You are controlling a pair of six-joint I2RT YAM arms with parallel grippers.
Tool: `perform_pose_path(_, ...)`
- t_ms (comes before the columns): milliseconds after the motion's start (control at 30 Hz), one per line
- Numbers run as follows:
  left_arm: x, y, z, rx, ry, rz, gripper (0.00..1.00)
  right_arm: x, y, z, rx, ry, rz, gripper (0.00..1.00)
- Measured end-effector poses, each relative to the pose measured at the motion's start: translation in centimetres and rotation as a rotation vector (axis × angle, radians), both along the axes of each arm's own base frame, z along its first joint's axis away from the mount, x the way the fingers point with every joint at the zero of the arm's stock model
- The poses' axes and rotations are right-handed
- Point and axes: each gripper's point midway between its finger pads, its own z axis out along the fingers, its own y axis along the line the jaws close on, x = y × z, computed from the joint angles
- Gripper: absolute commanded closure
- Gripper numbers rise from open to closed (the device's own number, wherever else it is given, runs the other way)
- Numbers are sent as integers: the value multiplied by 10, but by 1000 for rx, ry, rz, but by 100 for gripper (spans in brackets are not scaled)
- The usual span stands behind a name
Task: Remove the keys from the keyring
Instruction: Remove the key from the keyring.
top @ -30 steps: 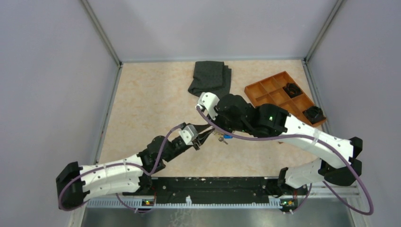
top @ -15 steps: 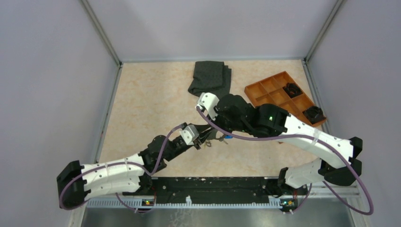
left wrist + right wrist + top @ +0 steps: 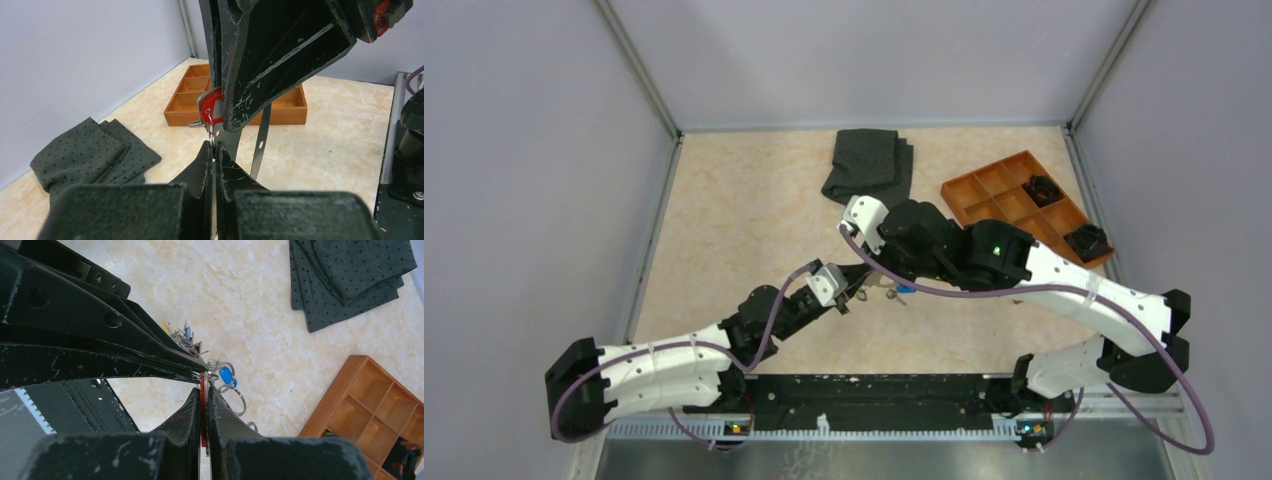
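Observation:
The bunch of keys (image 3: 898,292) hangs just above the table's middle, between both grippers. My right gripper (image 3: 204,388) is shut on a red-headed key (image 3: 212,103), seen edge-on between its fingers. A blue-headed key (image 3: 226,375) and loose metal rings (image 3: 235,396) hang beside it, and more keys (image 3: 183,335) sit behind the left fingers. My left gripper (image 3: 214,150) is shut on the keyring's thin metal ring (image 3: 213,133) right below the red key. The keyring's pale grey band (image 3: 260,142) hangs beyond it. From above, the left gripper (image 3: 857,296) meets the right gripper (image 3: 883,260) tip to tip.
A folded dark grey cloth (image 3: 869,165) lies at the back centre. An orange compartment tray (image 3: 996,186) stands at the back right, with black clumps (image 3: 1042,188) in two of its cells. The enclosure's grey walls close in the table on three sides.
My left gripper's jaws have closed onto the metal ring below the red key. The right gripper has held still on the red key.

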Motion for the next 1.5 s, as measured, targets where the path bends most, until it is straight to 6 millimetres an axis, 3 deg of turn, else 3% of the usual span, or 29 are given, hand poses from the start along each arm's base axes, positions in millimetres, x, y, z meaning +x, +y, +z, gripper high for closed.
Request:
perform_pose_path(1000,-5,8,2,31,-50,-5,100,19,-18,-21,-127,-72,-124,100)
perform_pose_path(1167,-6,8,1,30,-45,-13,86,16,-14,-20,-132,-85,-99,100)
perform_pose_path(1500,-7,3,1,16,-30,-27,79,6,-3,-4,-99,-100,-26,100)
